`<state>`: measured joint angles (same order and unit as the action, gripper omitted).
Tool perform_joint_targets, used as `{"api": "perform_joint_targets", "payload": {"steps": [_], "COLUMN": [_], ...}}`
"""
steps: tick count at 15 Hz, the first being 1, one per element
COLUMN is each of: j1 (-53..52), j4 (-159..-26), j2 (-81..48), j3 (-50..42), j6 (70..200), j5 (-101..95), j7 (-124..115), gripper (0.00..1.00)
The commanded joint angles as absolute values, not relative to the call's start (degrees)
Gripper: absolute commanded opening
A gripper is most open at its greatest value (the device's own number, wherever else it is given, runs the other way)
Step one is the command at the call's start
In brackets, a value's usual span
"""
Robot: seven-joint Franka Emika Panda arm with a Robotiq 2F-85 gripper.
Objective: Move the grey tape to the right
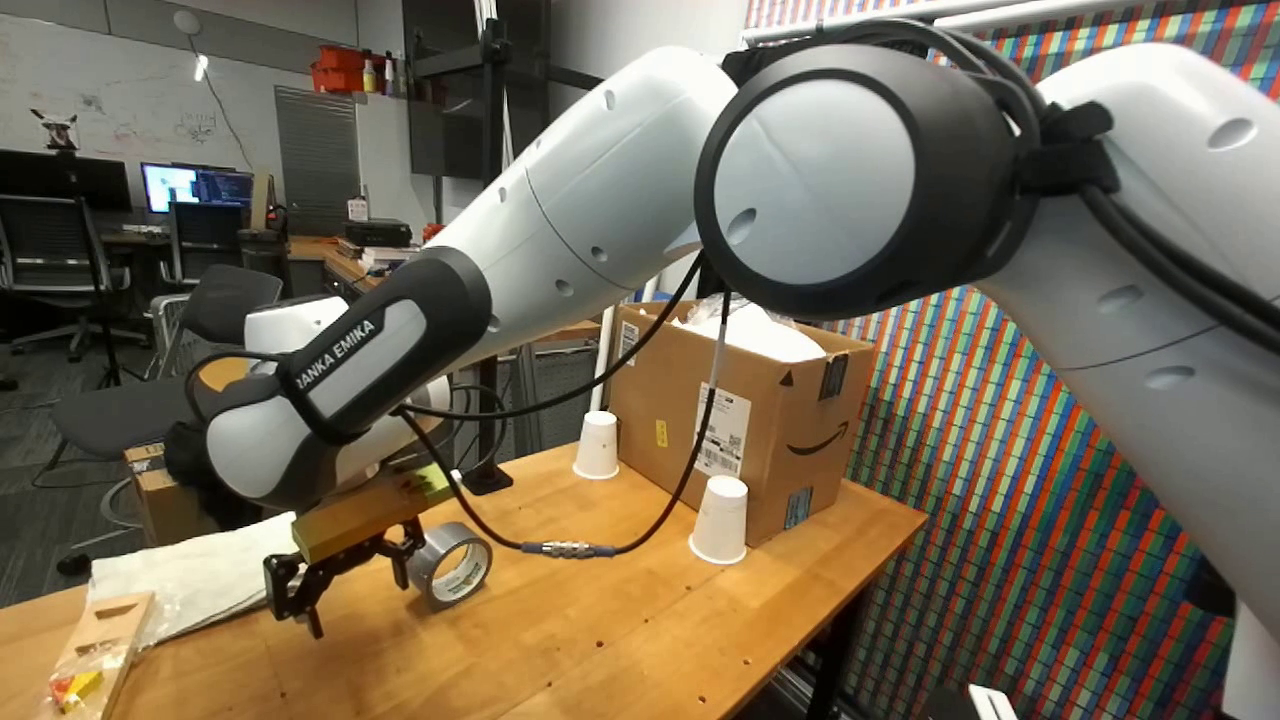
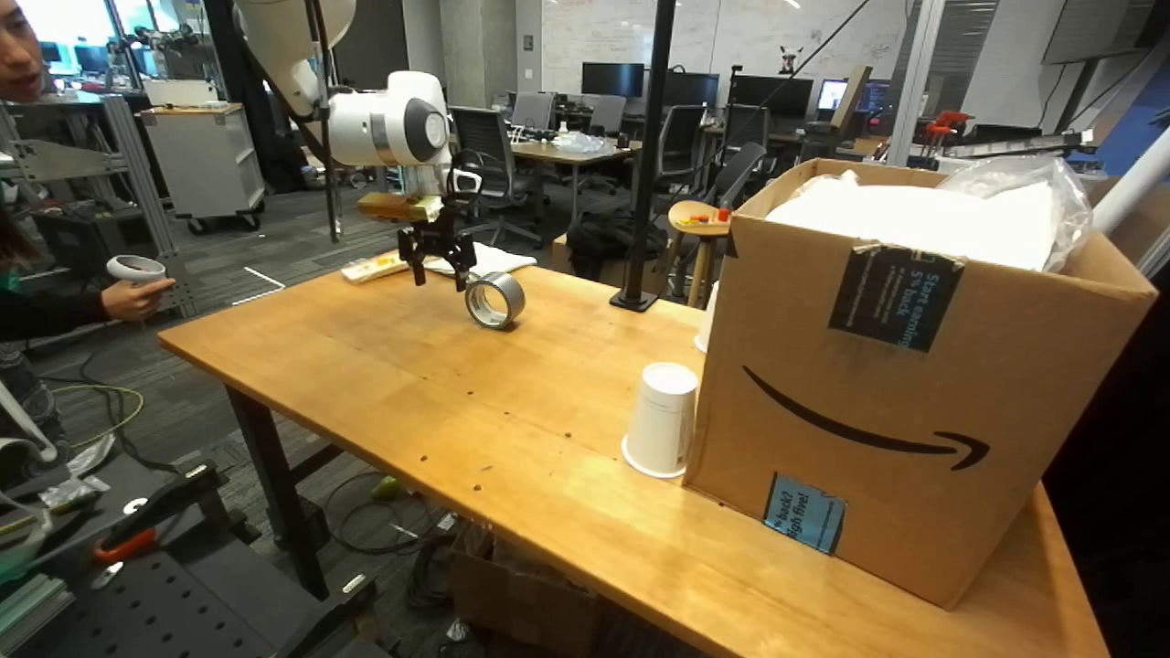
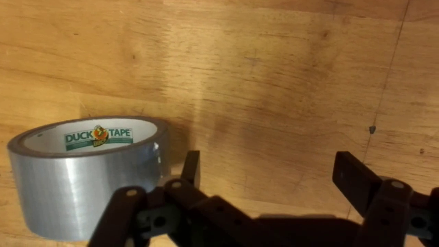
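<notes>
just beside tape (image 3: 85, 185), claw (image 3: 268, 167) agape

In the wrist view the black two-fingered gripper (image 3: 267, 171), cut off at its base, covers part of the silvery-grey ring-shaped roll of duct tape (image 3: 80, 187); whether they touch cannot be told. In an exterior view a brown cardboard box (image 2: 859, 384) by the right-hand edge of the wooden desk (image 2: 384, 356) hides most of a white paper cup (image 2: 707, 331). Beyond the left corner, a dark-sleeved person (image 2: 55, 316) is cut off.
</notes>
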<state>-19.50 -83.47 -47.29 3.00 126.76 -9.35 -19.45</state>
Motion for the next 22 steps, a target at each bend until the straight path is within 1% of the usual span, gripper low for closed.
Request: {"api": "perform_joint_targets", "payload": {"steps": [1,12,22], "j1": [-19.7,-18.1,-19.2], "j4": [-83.4,-85.3,-85.2], "j2": [-46.8,-46.0,-46.0], "j3": [2.4,-0.1,0.7], "j6": [128.8,130.4,130.4], "j5": [-8.8,-9.6,-9.5], "j7": [-19.6,-19.3,-18.7], "gripper": [1.0,1.0,1.0]}}
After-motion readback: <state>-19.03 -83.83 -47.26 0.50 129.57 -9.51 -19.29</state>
